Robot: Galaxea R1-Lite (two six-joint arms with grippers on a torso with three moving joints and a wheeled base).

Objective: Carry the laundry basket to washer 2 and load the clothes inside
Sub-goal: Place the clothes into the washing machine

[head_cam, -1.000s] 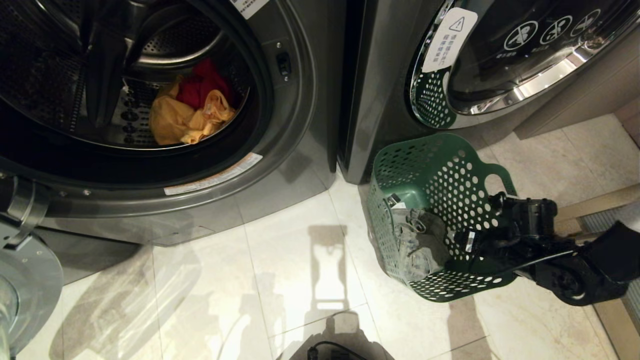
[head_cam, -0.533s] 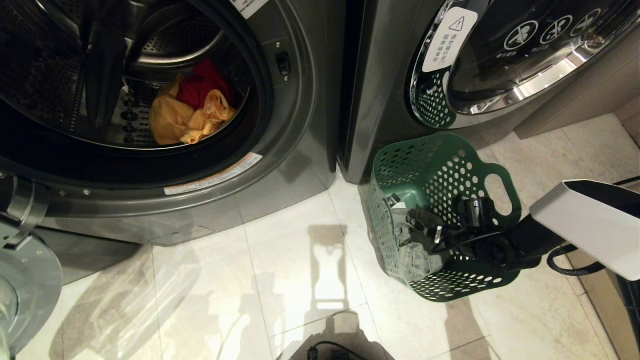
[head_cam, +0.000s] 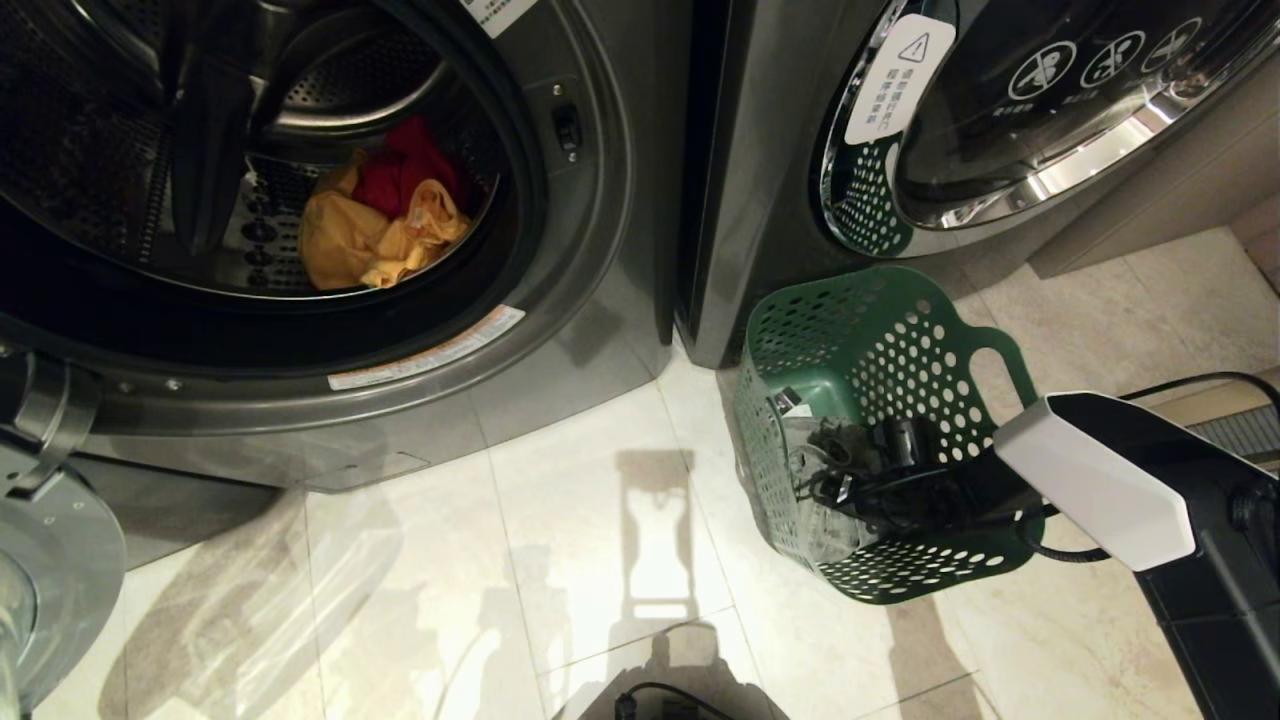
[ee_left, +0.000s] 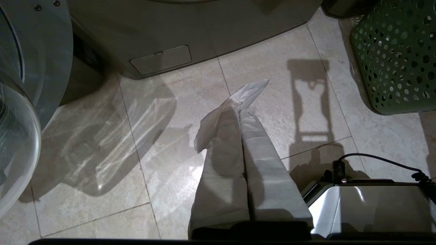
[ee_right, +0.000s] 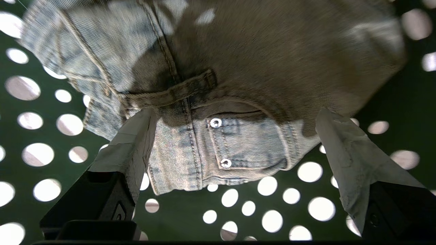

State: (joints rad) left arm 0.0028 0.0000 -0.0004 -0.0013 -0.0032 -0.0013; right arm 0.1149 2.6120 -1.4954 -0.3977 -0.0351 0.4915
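I'm down in the laundry basket (head_cam: 885,350) now with my right gripper (ee_right: 235,136), fingers spread wide and nothing between them yet. The denim piece (ee_right: 218,102) lies straight ahead of me on the perforated green floor, bunched up, belt loop and riveted pocket facing me. One taped fingertip (ee_right: 136,136) sits over its edge, the other is off to the side over bare plastic; I can't tell whether either touches the cloth.

What worries me: denim this thick and folded could slip if I only catch a thin lip, say the belt loop or a hem, and then it drops back on the lift. If I go too deep I may jam a fingertip against the basket floor or into one of the round holes. The basket stands on the tile floor (head_cam: 560,520) against the corner of the closed washer (head_cam: 760,200), so a snagged pull could tip or drag it. And there's the cable (head_cam: 1060,550) looping by my wrist near the rim, which might hook on the handle cutout.

The open washer (head_cam: 560,300) with yellow and red clothes (head_cam: 380,220) in its drum is over to my left, well apart from the basket. My left gripper (ee_left: 238,109) hangs over the floor, fingers pressed together, empty.
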